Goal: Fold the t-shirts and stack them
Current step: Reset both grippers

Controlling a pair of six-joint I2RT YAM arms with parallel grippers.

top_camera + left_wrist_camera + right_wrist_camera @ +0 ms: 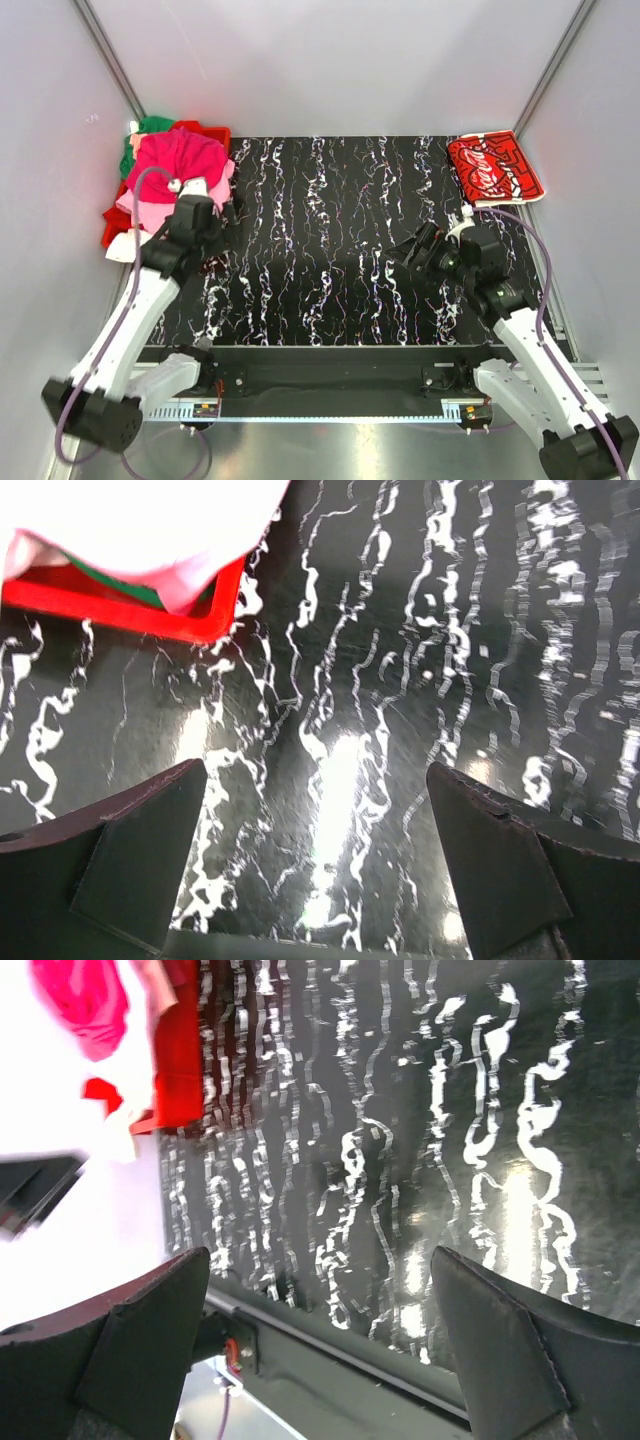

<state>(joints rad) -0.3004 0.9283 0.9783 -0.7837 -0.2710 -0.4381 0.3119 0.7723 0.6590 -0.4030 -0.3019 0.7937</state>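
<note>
A heap of t-shirts [178, 165], magenta on top with pink and green under it, fills the red bin [212, 131] at the table's back left. The left wrist view shows pale pink cloth [140, 520] hanging over the bin's wall [130, 615]. One folded t-shirt [494, 168] with red-and-white print lies at the back right corner. My left gripper [224, 236] [315, 780] hovers open over the table just right of the bin, nothing between its fingers. My right gripper [412, 248] [320, 1255] is open and empty over the right half, pointing left.
The black marbled tabletop [330, 240] spreads between the two grippers. White walls close in the sides and back. The right wrist view shows the far-off bin [180, 1040], the magenta cloth [85, 1000] and the table's near edge rail [330, 1350].
</note>
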